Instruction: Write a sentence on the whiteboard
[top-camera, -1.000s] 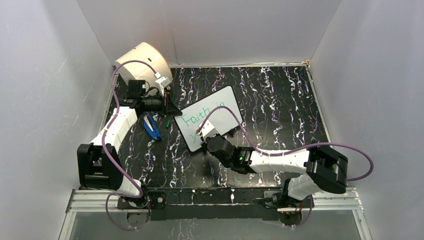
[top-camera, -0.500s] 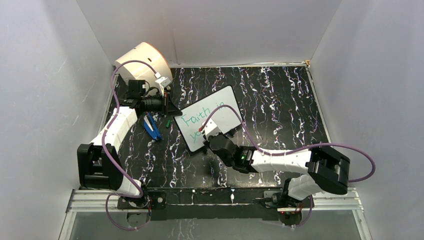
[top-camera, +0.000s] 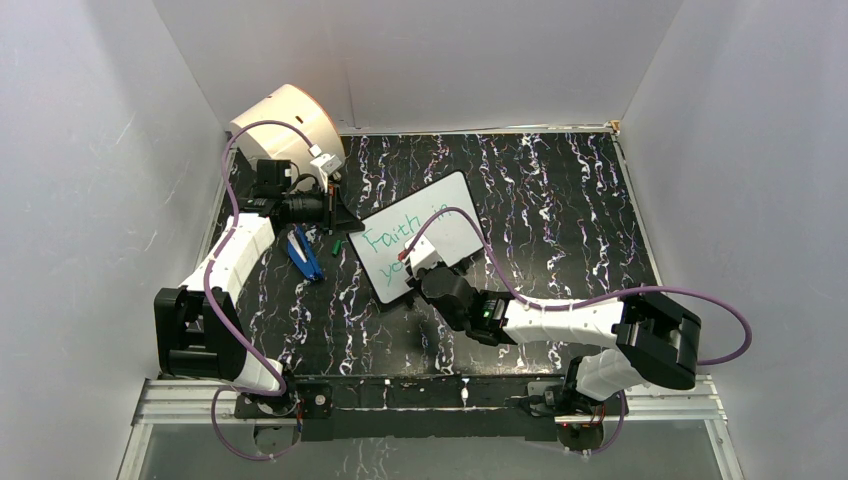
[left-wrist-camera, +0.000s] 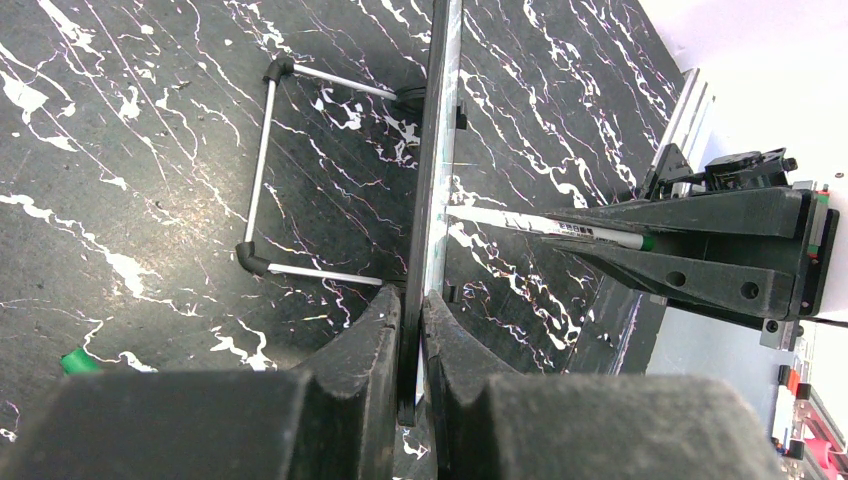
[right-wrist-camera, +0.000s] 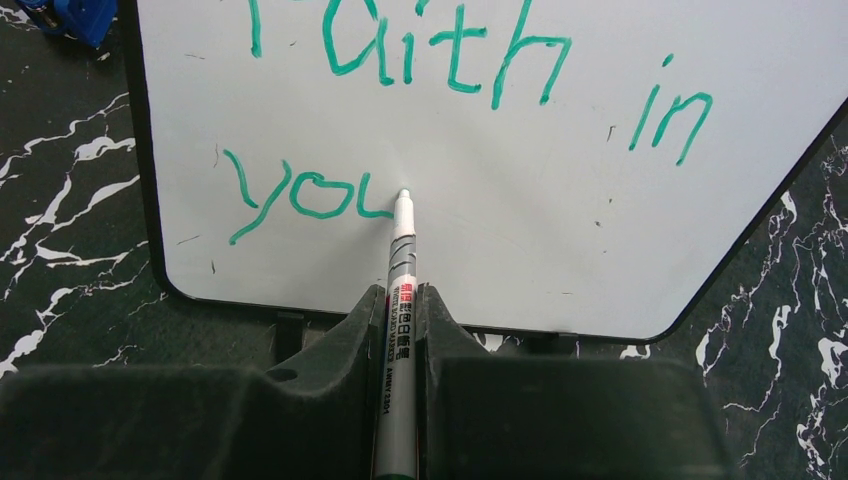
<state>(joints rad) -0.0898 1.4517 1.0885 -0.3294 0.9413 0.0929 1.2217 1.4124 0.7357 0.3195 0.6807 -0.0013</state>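
Both grips are clenched: left fingers (left-wrist-camera: 350, 400) pinch the whiteboard (top-camera: 445, 215) by its edge on the worktop (top-camera: 560, 200), right fingers (right-wrist-camera: 330, 400) hold the marker (right-wrist-camera: 400, 270) (tip beside "you" in the sentence (right-wrist-camera: 262, 203)). Too hard a push could skid the board, skewing letters.

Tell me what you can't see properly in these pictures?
- Right wrist view: the top of the sentence is cut off by the picture's upper edge.
- Top view: the right claw and its arm cover the end of the sentence's second line.
- Left wrist view: the whiteboard shows edge-on, so no writing is visible.
- Top view: the blue thing is too small to identify.
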